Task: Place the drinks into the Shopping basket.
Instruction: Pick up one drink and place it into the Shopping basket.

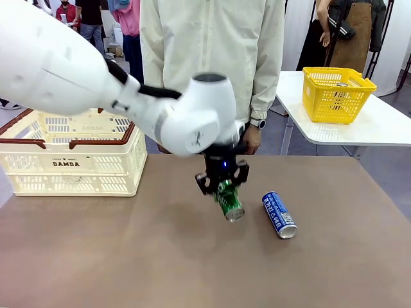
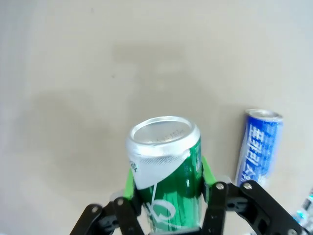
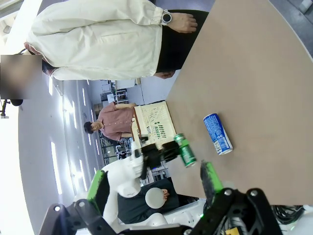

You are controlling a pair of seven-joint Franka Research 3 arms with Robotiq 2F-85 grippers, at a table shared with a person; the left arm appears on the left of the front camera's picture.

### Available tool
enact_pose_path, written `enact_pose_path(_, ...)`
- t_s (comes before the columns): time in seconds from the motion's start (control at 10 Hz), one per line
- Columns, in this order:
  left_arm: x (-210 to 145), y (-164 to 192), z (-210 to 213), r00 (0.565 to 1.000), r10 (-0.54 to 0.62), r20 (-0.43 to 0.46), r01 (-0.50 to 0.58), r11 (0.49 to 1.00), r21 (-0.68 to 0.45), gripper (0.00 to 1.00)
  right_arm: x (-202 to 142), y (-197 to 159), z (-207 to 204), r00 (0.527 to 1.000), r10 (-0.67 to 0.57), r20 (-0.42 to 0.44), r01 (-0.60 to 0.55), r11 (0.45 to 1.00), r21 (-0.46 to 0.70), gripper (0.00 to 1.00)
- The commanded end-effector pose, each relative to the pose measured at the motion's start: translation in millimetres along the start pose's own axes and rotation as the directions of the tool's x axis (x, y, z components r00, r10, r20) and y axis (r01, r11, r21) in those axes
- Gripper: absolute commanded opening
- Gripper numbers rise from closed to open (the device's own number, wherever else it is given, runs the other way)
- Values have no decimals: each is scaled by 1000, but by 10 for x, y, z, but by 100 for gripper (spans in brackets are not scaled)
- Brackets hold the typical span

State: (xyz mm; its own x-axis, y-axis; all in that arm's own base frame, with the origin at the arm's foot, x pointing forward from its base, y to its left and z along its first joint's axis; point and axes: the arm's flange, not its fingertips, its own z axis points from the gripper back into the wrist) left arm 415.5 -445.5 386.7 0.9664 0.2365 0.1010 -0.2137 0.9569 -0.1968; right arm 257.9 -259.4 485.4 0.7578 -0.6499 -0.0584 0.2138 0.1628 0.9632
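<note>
My left gripper (image 1: 221, 183) is shut on a green-and-white drink can (image 1: 229, 200), held tilted with its silver end down, just above the brown table. In the left wrist view the green pads (image 2: 206, 171) press both sides of this green can (image 2: 166, 166). A blue-and-white drink can (image 1: 279, 214) lies on its side on the table just right of it, also seen as the blue can (image 2: 257, 147). The cream Shopping basket (image 1: 70, 170) with brown rim stands at the table's far left. My right gripper (image 3: 154, 178) stands open and holds nothing, well away from the blue can (image 3: 217, 133).
A person (image 1: 212, 51) in a pale jacket stands at the far side, hands near the table edge. A yellow basket (image 1: 337, 93) sits on a separate white table (image 1: 359, 128) at the back right. Bare tabletop lies between the cans and the cream basket.
</note>
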Motion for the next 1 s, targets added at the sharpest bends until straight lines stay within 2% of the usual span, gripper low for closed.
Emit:
enact_pose_path(0.0,-81,246,775,991,-125,-40,123,991,-51,0,7,11,17,1000,27,-6,-27,1000,6,100)
enact_pose_path(0.1,-155,272,1040,964,-260,-63,257,965,-48,0,7,11,17,1000,27,-6,-27,1000,6,100)
enact_pose_path(0.2,-262,307,1239,872,-482,-82,480,876,-39,0,7,11,17,1000,27,-6,-27,1000,6,100)
enact_pose_path(0.3,-362,381,1392,730,-677,-93,675,735,-60,0,7,11,17,1000,27,-6,-27,1000,6,100)
enact_pose_path(0.4,-433,455,1464,655,-754,-51,752,657,-44,0,7,11,17,1000,27,-6,-27,1000,6,100)
enact_pose_path(0.5,-489,520,1511,605,-797,-9,792,603,-94,0,7,11,17,1000,27,-6,-27,1000,6,100)
enact_pose_path(0.6,-517,559,1504,659,-751,38,749,650,-132,0,7,11,17,1000,27,-6,-27,1000,6,100)
enact_pose_path(0.7,-543,290,1527,695,-715,-77,715,698,-36,0,7,11,17,1000,27,-6,-27,1000,6,100)
enact_pose_path(0.9,-543,290,1527,695,-715,-77,715,698,-36,0,7,11,17,1000,27,-6,-27,1000,6,100)
